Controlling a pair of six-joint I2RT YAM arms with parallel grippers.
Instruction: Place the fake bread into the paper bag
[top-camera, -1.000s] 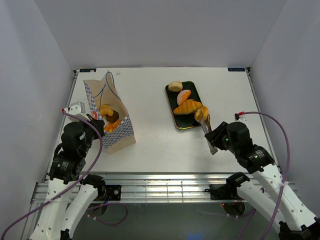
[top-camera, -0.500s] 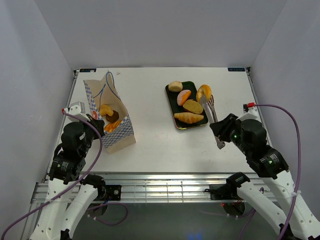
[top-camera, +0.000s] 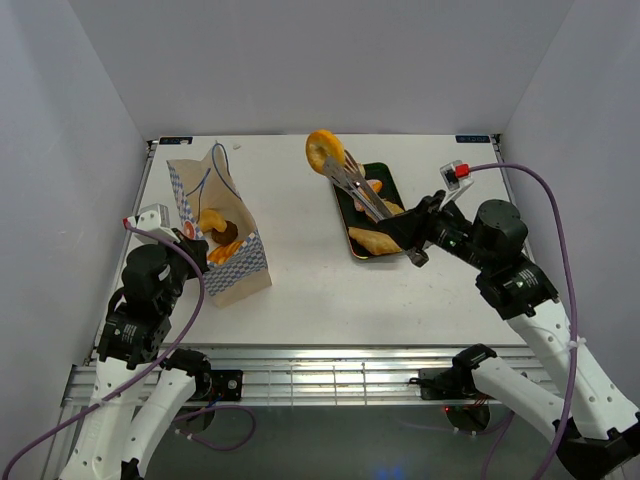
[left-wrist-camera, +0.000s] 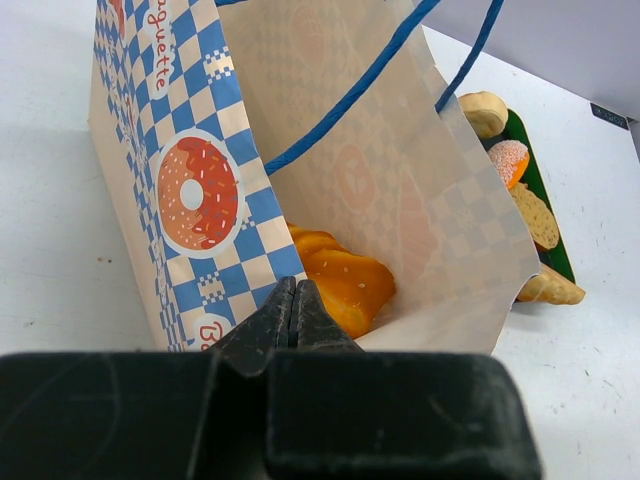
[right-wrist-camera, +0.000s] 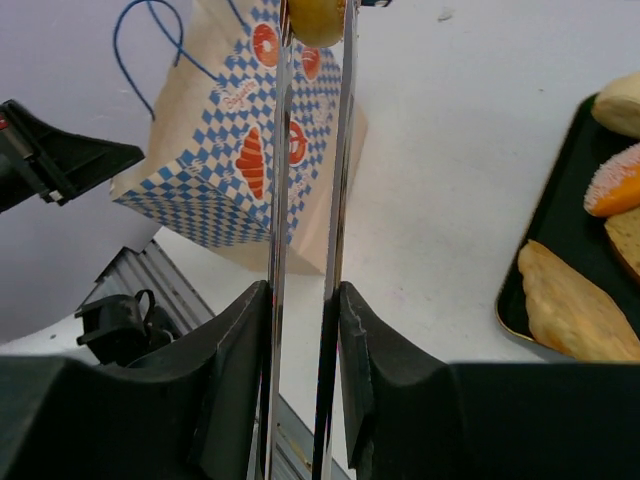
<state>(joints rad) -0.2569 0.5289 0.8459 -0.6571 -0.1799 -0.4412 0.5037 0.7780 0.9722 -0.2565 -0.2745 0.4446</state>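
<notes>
Right gripper is clamped on metal tongs, fingers pressed on both tong arms in the right wrist view. The tong tips pinch a round golden bun, upper centre of the top view, just off the upper-left corner of the dark tray. It sits between tray and paper bag and looks lifted off the table. In the wrist view the bun is at the top edge, with the bag behind it.

Left gripper has its claw fully together, tips at the lower centre of the left wrist view, right at the bag's open side; cannot tell if they touch the paper. The bag stands upright at the left of the table, mouth open at the top, with orange bread pieces inside.

More bread is on the tray: a long loaf along its lower end, a flat slice and a pink-topped piece. Other pieces are partly hidden by the tongs.
</notes>
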